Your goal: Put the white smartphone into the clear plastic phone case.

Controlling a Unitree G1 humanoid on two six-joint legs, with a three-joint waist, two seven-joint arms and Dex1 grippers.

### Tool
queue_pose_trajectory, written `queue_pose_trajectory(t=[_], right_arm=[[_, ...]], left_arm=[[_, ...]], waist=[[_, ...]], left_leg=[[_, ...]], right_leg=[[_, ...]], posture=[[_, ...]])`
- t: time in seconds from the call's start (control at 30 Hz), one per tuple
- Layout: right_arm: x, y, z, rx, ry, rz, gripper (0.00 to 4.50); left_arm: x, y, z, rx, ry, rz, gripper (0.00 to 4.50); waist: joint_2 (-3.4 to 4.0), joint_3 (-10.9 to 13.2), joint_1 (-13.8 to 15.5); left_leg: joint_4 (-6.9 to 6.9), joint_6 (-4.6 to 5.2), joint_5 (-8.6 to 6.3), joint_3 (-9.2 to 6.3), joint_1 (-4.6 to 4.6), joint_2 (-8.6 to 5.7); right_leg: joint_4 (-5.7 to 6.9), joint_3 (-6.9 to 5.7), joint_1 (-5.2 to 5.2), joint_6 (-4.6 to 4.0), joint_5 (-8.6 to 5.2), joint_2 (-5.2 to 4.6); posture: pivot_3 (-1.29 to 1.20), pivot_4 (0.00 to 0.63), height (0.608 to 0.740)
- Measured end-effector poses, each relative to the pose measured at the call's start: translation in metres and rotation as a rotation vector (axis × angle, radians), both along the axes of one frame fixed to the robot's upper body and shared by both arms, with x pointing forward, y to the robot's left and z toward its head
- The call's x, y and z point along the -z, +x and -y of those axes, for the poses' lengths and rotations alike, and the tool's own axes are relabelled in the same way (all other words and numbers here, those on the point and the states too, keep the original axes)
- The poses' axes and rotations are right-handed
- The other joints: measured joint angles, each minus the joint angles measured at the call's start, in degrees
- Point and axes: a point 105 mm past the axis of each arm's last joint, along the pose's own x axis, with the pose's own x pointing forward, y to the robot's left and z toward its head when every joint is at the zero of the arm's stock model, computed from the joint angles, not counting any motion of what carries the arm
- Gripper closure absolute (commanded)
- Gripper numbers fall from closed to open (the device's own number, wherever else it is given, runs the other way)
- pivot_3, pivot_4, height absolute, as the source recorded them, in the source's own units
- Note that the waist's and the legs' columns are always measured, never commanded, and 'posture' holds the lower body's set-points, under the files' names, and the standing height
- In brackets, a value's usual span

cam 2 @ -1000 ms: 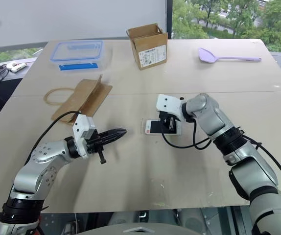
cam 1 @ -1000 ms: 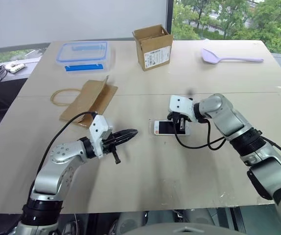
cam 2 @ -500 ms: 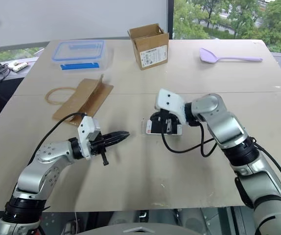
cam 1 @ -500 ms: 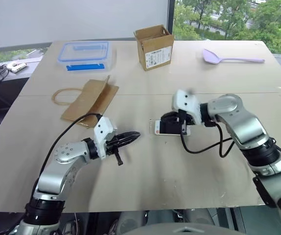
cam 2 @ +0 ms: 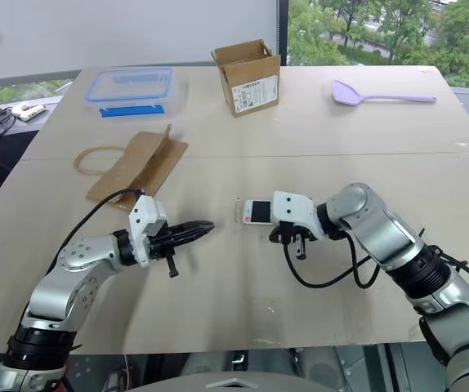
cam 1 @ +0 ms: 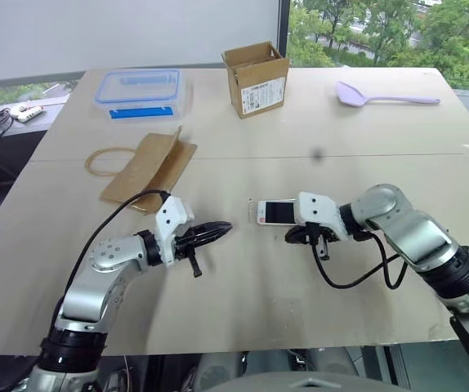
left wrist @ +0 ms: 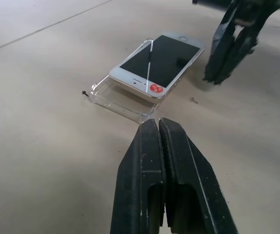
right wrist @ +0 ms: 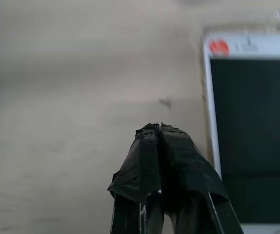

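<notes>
**Phone seated partway on case; both grippers closed and empty**

Right gripper [cam 1: 298, 238]: black fingers pressed together, holding nothing. It points down and toward the robot's left, tips low over the tabletop [cam 1: 365, 147] just beside the near long edge of the phone, at the middle of its length. The forearm stretches in from the right, elbow low, a black cable looping beneath the wrist.

White smartphone [left wrist: 157, 63]: flat, white body with rounded corners, black screen facing up, white bands at both short ends, a round home button on one band and a small red sticker on the other. It lies near the middle of the tabletop, long axis running left to right, between the two grippers.

Clear plastic phone case [left wrist: 114, 96]: see-through shell under the phone. Its sticker-end wall juts out past the phone's edge, and the phone sits tilted on top, that end raised above the case floor rather than pressed in.

Left gripper [cam 1: 216, 231]: fingers closed flat together, empty. It points nearly level toward the phone's left end, apart from it, the arm bent with the elbow out to the left.
</notes>
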Motion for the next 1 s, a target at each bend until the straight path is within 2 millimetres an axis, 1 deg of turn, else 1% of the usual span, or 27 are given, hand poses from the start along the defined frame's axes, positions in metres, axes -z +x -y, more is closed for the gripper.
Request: queue_pose_trajectory(t=[0.33,0.43,0.53,0.6,0.67,0.73,0.77,0.8,0.87,0.9,1.0], right_arm=[[-0.001,0.018,0.012,0.015,-0.037,0.03,4.5],[0.0,0.019,0.013,0.009,-0.039,0.033,4.5],[-0.001,0.016,0.012,-0.007,-0.033,0.013,4.5],[-0.004,0.012,0.008,-0.016,-0.004,-0.017,4.5],[-0.02,0.003,-0.014,-0.045,0.123,-0.046,4.5],[-0.033,0.008,-0.029,-0.021,0.208,-0.014,4.5],[-0.04,0.015,-0.037,0.005,0.239,0.026,4.5],[-0.042,0.017,-0.038,0.013,0.244,0.035,4.5],[-0.044,0.029,-0.038,0.067,0.241,0.087,4.5],[-0.041,0.034,-0.035,0.101,0.227,0.098,4.5],[-0.03,0.04,-0.032,0.138,0.194,0.091,4.5]], left_arm=[[-0.003,-0.001,0.003,-0.001,0.004,0.005,4.45],[-0.002,-0.002,0.002,-0.004,0.004,0.003,4.45],[-0.001,-0.003,0.002,-0.005,0.004,-0.002,4.45],[-0.001,-0.003,0.002,-0.004,0.004,0.002,4.45],[0.0,-0.002,0.001,-0.003,0.001,0.005,4.45],[0.002,-0.001,-0.001,-0.006,-0.001,0.003,4.45],[0.003,-0.001,-0.002,-0.008,-0.003,-0.002,4.45],[0.003,-0.001,-0.002,-0.008,-0.004,-0.002,4.45],[0.004,-0.001,-0.002,-0.009,-0.008,0.001,4.45],[0.005,0.0,-0.003,-0.011,-0.01,-0.002,4.45],[0.006,0.0,-0.003,-0.015,-0.016,-0.007,4.45]], waist=[[0.0,0.0,0.0],[0.0,0.0,0.0],[0.0,0.0,0.0],[0.0,0.0,0.0],[0.0,0.0,-0.1],[0.0,0.0,-0.2],[0.0,0.0,-0.1],[0.0,0.0,-0.1],[-0.01,0.0,0.3],[-0.01,0.0,0.5],[0.0,0.0,0.3]], left_leg=[[0.0,0.0,0.0,0.0,0.0,0.0],[0.0,0.0,0.0,0.0,0.0,0.0],[0.0,0.0,0.0,0.0,0.0,0.0],[0.0,0.0,0.0,-0.01,0.0,0.0],[0.0,0.0,0.0,-0.01,0.0,0.02],[0.0,0.0,0.0,0.0,0.02,0.02],[0.01,-0.01,0.0,-0.01,0.02,0.02],[0.02,-0.01,0.0,-0.01,0.02,0.02],[0.03,-0.01,0.01,-0.02,0.0,0.0],[0.03,-0.01,0.01,-0.02,-0.03,-0.03],[0.03,-0.01,0.01,0.01,-0.03,-0.03]], right_leg=[[0.02,0.0,0.0,0.0,0.0,0.01],[0.01,0.0,0.0,0.0,0.0,0.01],[0.01,0.0,0.0,0.0,0.0,0.01],[0.02,0.0,0.0,0.0,0.0,0.01],[0.03,0.01,0.0,0.0,0.0,0.01],[0.07,0.02,0.0,0.0,0.0,0.01],[0.07,0.01,0.0,0.0,0.0,0.01],[0.07,0.01,0.0,0.0,0.0,0.01],[0.04,-0.02,0.0,0.0,0.0,-0.02],[0.02,-0.02,0.0,0.0,0.0,-0.04],[0.01,0.0,-0.01,0.0,0.0,-0.04]], posture=[[0.0,0.15,0.74],[0.0,0.15,0.74],[0.0,0.15,0.74],[0.0,0.15,0.74],[0.0,0.15,0.74],[0.0,0.15,0.74],[0.0,0.15,0.74],[0.0,0.15,0.74],[0.0,0.15,0.74],[0.0,0.15,0.74],[0.0,0.15,0.74]])
